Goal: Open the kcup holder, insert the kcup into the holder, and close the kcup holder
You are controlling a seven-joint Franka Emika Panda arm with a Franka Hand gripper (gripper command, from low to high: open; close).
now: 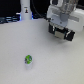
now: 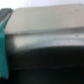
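Nearest lay the kcup [image 1: 28,60], untouched, while the gripper [image 1: 62,34], its state indiscernible, worked at the kcup holder [image 1: 66,25] far right, likely opening it; next, fetch the pod.

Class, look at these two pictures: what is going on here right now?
A robot arm has its hand at a black box at the far right of the exterior view, on a white table. A small green-topped pod sits alone on the table nearer the camera, untouched. The wrist view is too blurred to show whether the hand is gripping anything.
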